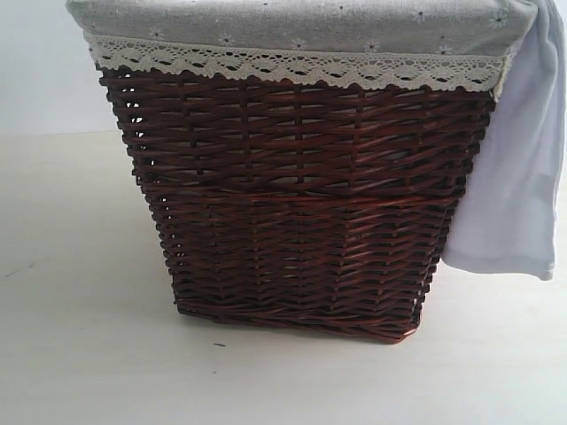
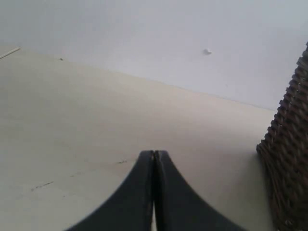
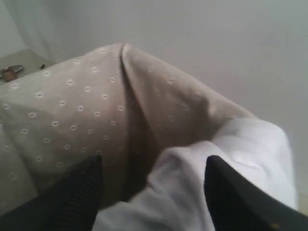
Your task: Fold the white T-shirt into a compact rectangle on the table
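Observation:
The white T-shirt [image 1: 518, 168] hangs over the right rim of a dark wicker basket and down its outer side; its lettering is hidden. In the right wrist view the white T-shirt [image 3: 226, 163] bunches over the liner's edge, and my right gripper [image 3: 154, 166] stands open, its black fingers [image 3: 79, 190] spread either side of the cloth. My left gripper [image 2: 154, 155] is shut, empty, well above the pale table [image 2: 86, 125]. Neither gripper shows in the exterior view.
The dark brown wicker basket [image 1: 301, 204] stands mid-table, lined with grey floral lace-trimmed fabric [image 1: 292, 40]. Its corner [image 2: 288, 159] sits close beside my left gripper. The cream table [image 1: 80, 310] spreads out to the basket's left and front.

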Robot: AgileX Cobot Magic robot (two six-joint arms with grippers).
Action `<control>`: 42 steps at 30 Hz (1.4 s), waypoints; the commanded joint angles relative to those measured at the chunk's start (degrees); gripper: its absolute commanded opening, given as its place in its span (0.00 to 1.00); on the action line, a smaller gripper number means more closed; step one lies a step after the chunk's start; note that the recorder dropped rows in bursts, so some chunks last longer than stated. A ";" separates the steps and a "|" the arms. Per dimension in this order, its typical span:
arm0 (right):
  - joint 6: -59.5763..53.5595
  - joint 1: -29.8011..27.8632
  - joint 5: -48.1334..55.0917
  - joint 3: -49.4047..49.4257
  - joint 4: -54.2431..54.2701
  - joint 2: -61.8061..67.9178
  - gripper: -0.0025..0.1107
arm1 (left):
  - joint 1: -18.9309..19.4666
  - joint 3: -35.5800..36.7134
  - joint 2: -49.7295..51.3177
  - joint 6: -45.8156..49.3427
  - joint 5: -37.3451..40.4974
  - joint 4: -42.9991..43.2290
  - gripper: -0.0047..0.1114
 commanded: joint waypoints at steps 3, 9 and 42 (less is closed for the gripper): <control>5.20 2.91 -0.78 0.11 0.24 -3.74 0.59 | 0.16 -0.03 -0.27 -0.30 -0.06 -0.52 0.04; 13.72 1.87 0.31 0.45 0.24 -4.10 0.59 | 0.16 -0.03 -0.27 -0.30 -0.06 -0.52 0.04; 8.68 3.93 7.86 8.08 0.24 0.91 0.03 | 0.16 -0.03 -0.27 -0.30 -0.06 -0.52 0.04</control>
